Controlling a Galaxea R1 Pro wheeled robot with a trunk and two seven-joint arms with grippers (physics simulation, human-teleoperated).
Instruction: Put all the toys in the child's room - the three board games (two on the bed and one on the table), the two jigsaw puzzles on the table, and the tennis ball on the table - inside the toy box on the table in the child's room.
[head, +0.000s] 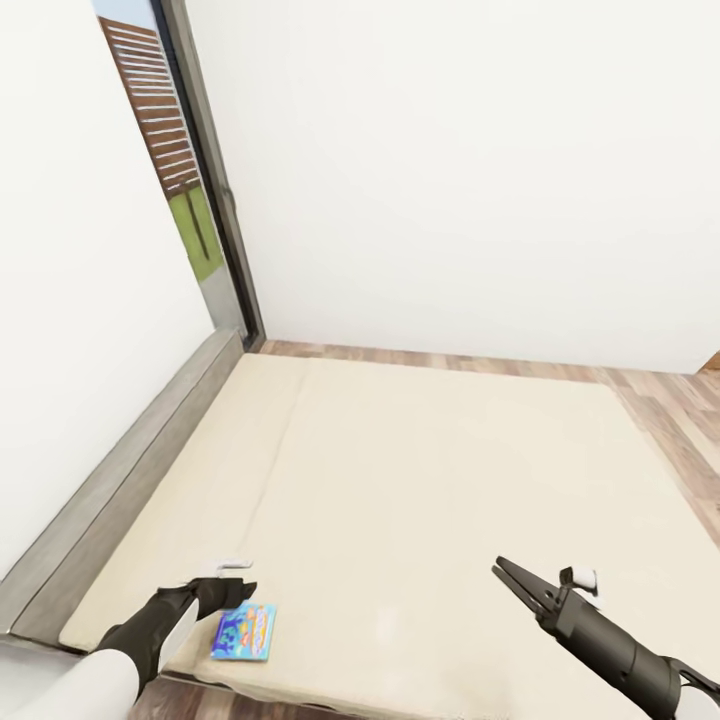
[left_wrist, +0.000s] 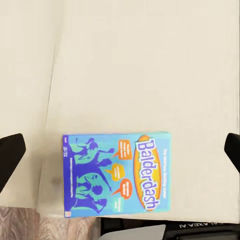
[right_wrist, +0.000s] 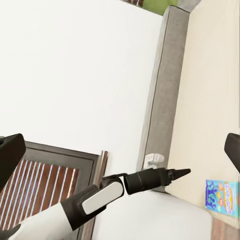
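Observation:
A small blue board game (head: 244, 632) lies flat on the bed (head: 420, 480), near its front left corner. It reads "Balderdash" in the left wrist view (left_wrist: 115, 172) and also shows in the right wrist view (right_wrist: 222, 196). My left gripper (head: 238, 590) hangs just above and behind it, open, its dark fingertips (left_wrist: 11, 152) spread wide on either side of the box and holding nothing. Over the mattress at the front right, my right gripper (head: 505, 572) is open and empty, its fingertips (right_wrist: 10, 155) standing far apart.
The beige mattress has a grey frame (head: 120, 480) along the white wall on the left. A tall dark-framed window (head: 195, 200) stands at the far left corner. Wood-plank floor (head: 670, 420) runs behind and to the right of the bed.

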